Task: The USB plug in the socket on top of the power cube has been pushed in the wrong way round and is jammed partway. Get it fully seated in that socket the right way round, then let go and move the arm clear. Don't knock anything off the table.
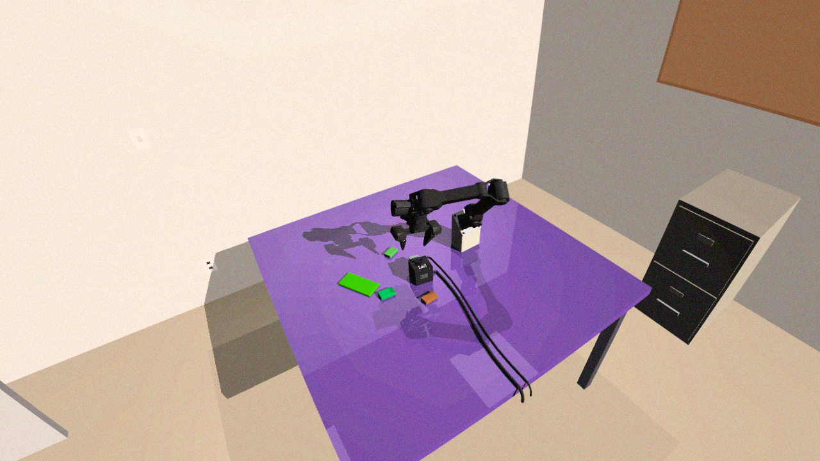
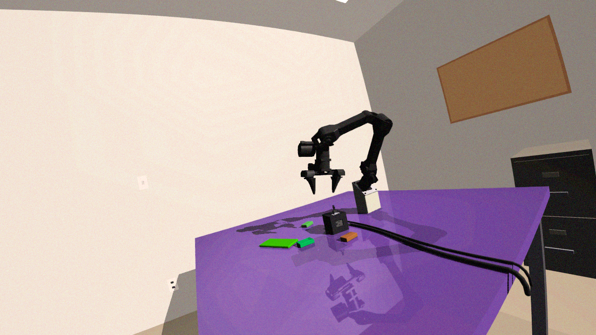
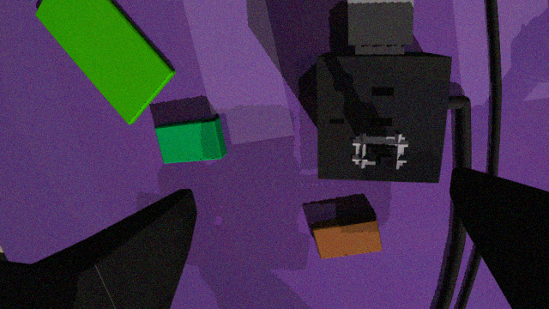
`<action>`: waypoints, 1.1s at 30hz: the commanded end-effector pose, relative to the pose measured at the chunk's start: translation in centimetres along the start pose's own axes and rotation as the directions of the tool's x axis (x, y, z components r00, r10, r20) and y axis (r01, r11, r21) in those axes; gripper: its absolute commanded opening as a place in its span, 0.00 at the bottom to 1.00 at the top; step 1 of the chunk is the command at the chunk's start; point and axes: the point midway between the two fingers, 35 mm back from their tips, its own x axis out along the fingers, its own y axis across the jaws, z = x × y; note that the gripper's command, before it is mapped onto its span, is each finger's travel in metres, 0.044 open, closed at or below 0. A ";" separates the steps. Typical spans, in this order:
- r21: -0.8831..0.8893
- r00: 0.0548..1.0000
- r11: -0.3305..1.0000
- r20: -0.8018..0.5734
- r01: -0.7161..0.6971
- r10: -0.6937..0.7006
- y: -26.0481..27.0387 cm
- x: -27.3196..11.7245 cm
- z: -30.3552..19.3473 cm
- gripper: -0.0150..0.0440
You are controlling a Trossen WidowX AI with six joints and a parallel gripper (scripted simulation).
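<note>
The dark power cube [image 1: 413, 274] [image 2: 329, 225] [image 3: 339, 163] stands on the table. A small dark stub [image 2: 333, 208], apparently the USB plug, stands up from its top, apart from a bright marking on the cube in the wrist view. Its depth and which way round it sits are too small to tell. My gripper [image 1: 414, 246] [image 2: 323, 192] [image 3: 322, 191] points down, open and empty, well above the cube and apart from it. In the wrist view the cube lies beyond the fingertips, nearer the right finger.
Black cables [image 1: 471, 321] [image 2: 416, 244] [image 3: 462, 142] run from the cube past the table edge. An orange block [image 1: 428, 297] [image 2: 349, 237] [image 3: 349, 240] lies before the cube. A teal block [image 1: 387, 294] [image 2: 305, 242] [image 3: 184, 143], green slab [image 1: 359, 284] [image 2: 278, 243] [image 3: 103, 56] and small green block [image 1: 391, 252] [image 2: 307, 224] lie left.
</note>
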 end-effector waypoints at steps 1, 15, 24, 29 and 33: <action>0.046 0.984 0.985 -0.061 0.168 -0.165 -2.9 2.9 -1.0 1.00; 0.047 0.984 0.984 -0.063 0.172 -0.169 -2.8 3.6 -1.2 1.00; 0.047 0.984 0.984 -0.063 0.172 -0.169 -2.9 4.5 -1.2 1.00; 0.047 0.984 0.984 -0.063 0.172 -0.169 -3.0 5.0 -1.2 1.00; 0.047 0.984 0.984 -0.064 0.172 -0.169 -3.1 5.4 -1.3 1.00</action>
